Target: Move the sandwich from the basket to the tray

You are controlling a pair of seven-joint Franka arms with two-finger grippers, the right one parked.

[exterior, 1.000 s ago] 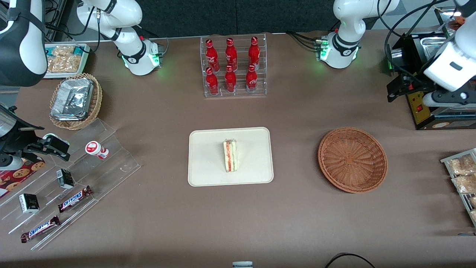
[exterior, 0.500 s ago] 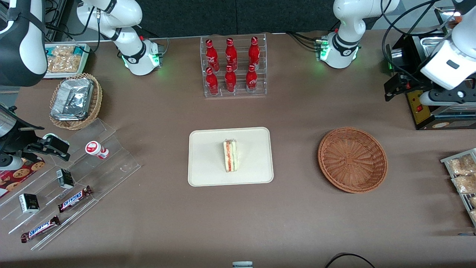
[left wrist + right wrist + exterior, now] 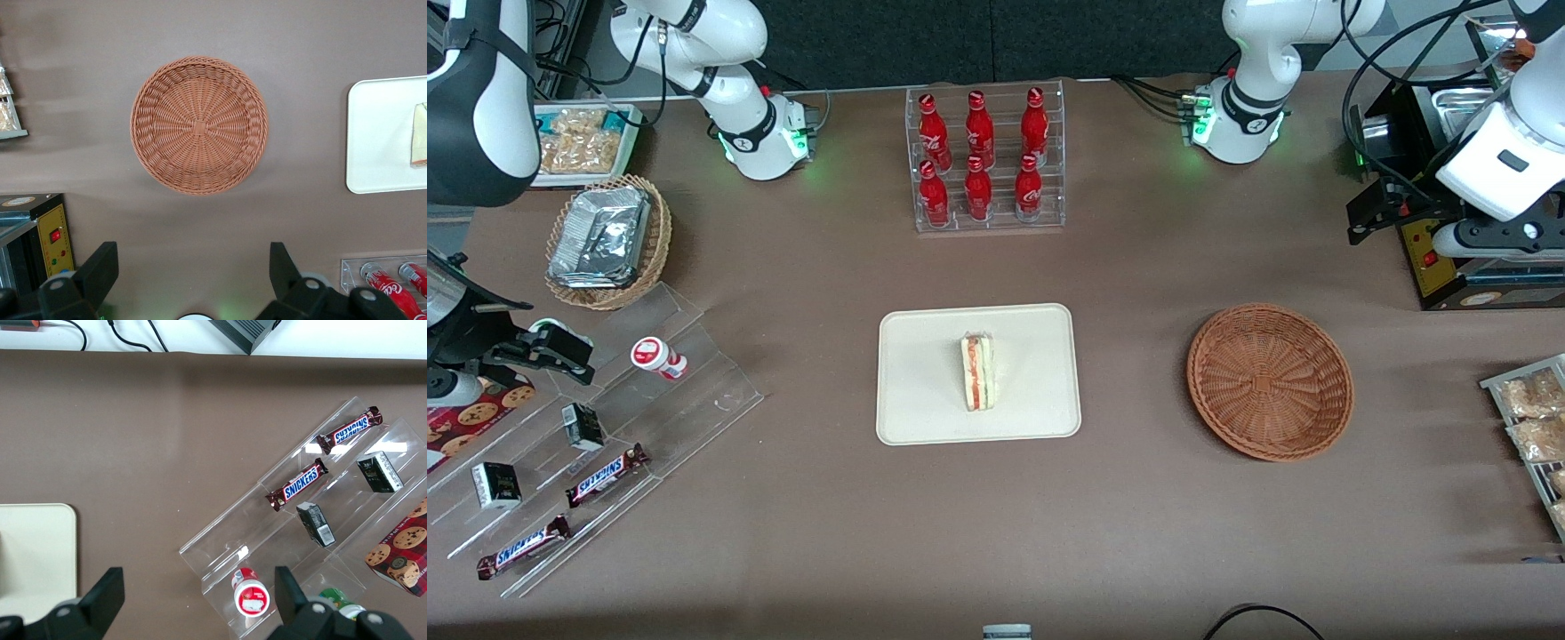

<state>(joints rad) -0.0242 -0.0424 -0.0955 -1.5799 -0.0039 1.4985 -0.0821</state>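
Shifted slightly since earlier frame: gripper [image 3: 189,277], fingers spread wide, empty, high above basket [image 3: 1270,381]. Sandwich [image 3: 978,371]: pale wedge, red-green edge, lay mid-tray [image 3: 925,418]. Cut off at wrist view's edge.

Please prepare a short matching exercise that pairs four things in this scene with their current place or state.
Things:
1. sandwich
2. basket
3. gripper
4. cola bottles

States:
A. holds nothing
B. standing in a clear rack
C. open, raised above the table near the basket
D. lying on the tray

Pairs: 1-D, 2-A, 3-C, 4-B
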